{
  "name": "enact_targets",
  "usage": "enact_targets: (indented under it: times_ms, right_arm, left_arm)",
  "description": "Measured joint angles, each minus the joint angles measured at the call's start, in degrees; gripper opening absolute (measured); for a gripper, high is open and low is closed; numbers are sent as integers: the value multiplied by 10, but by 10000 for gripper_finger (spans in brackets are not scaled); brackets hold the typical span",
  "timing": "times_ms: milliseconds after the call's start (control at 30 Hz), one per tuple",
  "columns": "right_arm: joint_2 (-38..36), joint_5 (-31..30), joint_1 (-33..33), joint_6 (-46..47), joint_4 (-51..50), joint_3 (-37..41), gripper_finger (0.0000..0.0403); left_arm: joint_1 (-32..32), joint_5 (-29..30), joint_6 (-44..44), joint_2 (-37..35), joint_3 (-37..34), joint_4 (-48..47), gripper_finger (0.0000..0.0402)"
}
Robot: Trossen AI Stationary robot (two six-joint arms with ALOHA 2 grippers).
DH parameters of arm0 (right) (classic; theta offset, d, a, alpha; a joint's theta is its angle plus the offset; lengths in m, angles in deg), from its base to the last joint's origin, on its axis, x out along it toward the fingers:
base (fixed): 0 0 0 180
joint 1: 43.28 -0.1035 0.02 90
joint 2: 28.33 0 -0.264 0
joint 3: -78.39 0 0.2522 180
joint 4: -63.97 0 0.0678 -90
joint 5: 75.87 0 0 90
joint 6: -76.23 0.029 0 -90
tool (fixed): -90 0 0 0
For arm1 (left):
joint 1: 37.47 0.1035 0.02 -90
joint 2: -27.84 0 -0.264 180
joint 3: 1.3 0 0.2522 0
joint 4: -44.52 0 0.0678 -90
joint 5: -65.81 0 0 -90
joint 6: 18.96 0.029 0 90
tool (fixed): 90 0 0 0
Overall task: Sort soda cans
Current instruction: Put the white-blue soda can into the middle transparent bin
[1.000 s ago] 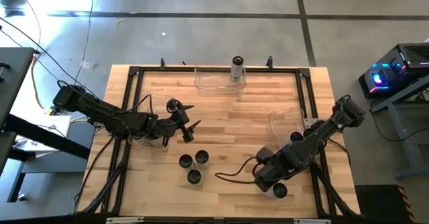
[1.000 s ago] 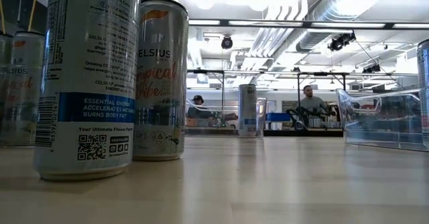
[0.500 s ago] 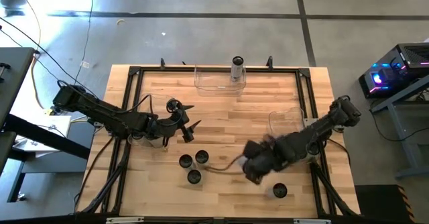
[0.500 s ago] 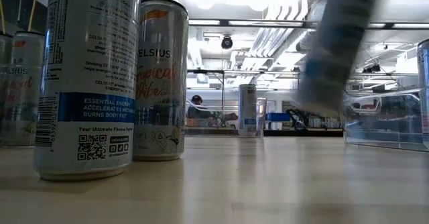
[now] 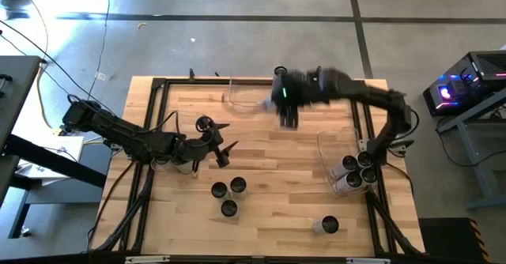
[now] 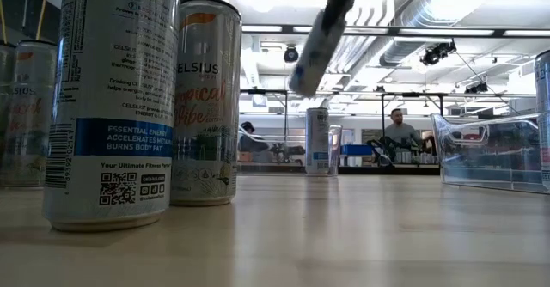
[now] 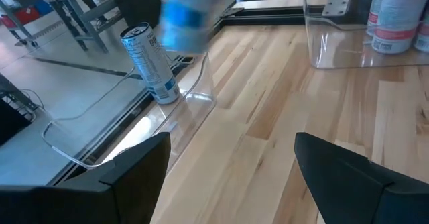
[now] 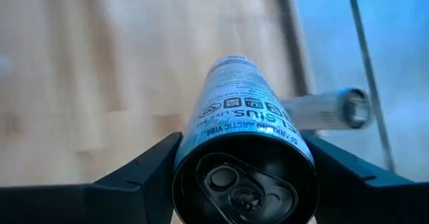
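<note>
held can [image 6: 314,46] motion-blurred, right gripper [image 5: 286,98] smeared

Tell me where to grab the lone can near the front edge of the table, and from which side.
Take the lone can around the middle of its round side wall, coming from above or level from the right arm's side. It stands upright and nothing crowds it, so fingers can likely close across its width. The right gripper is now carrying a can.

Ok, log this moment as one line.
right gripper: shut on soda can, in air near far bin | left gripper: open, idle mid-table | side bin: holds cans
</note>
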Motion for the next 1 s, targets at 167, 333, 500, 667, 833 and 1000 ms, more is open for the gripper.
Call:
enact_targets:
  times_ms: [167, 333, 500, 667, 833, 1000]
  right_arm:
    - [55, 52, 105, -101, -3, -31, 240]
    - [74, 58, 108, -149, -25, -69, 240]
    - [48, 117, 43, -164, -32, -92, 240]
    - [53, 92, -41, -179, -39, -84, 240]
    - [54, 46, -100, -186, -5, -84, 240]
    - [54, 44, -118, -184, 6, -84, 240]
  left_arm:
    - [23, -23, -13, 0, 0, 1, 314]
    - [68, -78, 18, 1, 0, 33, 314]
    - [122, -180, 140, 17, 0, 158, 314]
    - [159, -294, 234, 49, 0, 291, 315]
    - [171, -365, 256, 92, 1, 359, 315]
    - [171, -362, 252, 121, 7, 365, 315]
